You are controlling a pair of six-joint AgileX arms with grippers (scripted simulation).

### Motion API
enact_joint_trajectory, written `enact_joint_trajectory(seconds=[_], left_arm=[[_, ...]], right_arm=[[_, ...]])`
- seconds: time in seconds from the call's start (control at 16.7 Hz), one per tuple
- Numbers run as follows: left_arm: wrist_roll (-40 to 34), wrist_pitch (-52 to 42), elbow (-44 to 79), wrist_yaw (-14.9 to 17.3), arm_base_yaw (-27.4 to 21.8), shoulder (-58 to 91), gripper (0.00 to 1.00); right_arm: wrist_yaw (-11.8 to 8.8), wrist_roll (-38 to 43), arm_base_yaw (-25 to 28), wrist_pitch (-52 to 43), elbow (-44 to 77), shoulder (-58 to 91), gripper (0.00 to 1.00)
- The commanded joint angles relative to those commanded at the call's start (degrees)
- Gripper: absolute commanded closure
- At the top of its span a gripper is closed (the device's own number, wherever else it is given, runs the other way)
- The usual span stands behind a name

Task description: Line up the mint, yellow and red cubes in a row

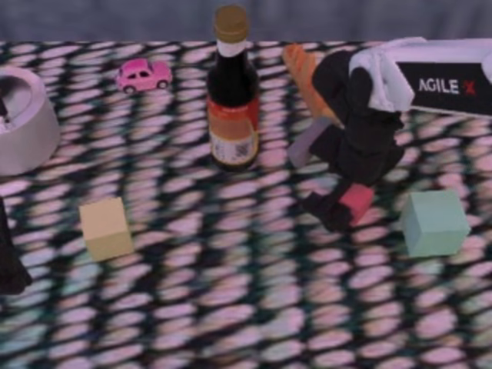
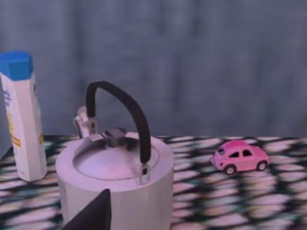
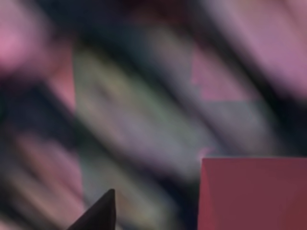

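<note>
Patterned cloth (image 1: 231,307): pink ovals on dark green cover the whole table; every place below is given from the soy sauce bottle.
Right arm (image 1: 430,77): white and black, it reaches in from the top view's right edge, to the right of the bottle.
Kettle (image 1: 23,115): pale metal with a black arched handle, far to the left of the bottle at the table's left edge; the left wrist view shows it close up (image 2: 115,177).
Soy sauce bottle (image 1: 233,92): dark glass, brown cap, orange label, upright near the far edge at the table's middle.
Lotion bottle (image 2: 21,115): white with a blue cap, upright beside the kettle, seen only in the left wrist view.
Bread (image 1: 304,73): an orange loaf just right of the bottle, partly under the right arm.
Mint cube (image 1: 435,223): right of the bottle and nearer the front, well apart from it.
Yellow cube (image 1: 106,227): left of the bottle and nearer the front.
Right gripper (image 1: 342,206): right of the bottle and forward, its black fingers open around the red cube.
Red cube (image 1: 356,201): between that gripper's open fingers, left of the mint cube; it also shows in the right wrist view (image 3: 254,191).
Toy car (image 1: 143,74): pink, left of the bottle near the far edge.
Left gripper (image 1: 9,261): parked at the left edge, far from the bottle; I cannot tell how its fingers stand.
</note>
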Motion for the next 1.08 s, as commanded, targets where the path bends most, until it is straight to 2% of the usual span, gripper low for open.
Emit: enact_joint_trajectory(seconds=[0.06, 0.84, 1.08], left_arm=[[0.0, 0.0, 0.0, 0.0, 0.0, 0.0, 0.00], [0.0, 0.0, 0.0, 0.0, 0.0, 0.0, 0.00], [0.0, 0.0, 0.0, 0.0, 0.0, 0.0, 0.00]], right_arm=[[0.0, 0.0, 0.0, 0.0, 0.0, 0.0, 0.00], [0.0, 0.0, 0.0, 0.0, 0.0, 0.0, 0.98], [0.0, 0.0, 0.0, 0.0, 0.0, 0.0, 1.00]])
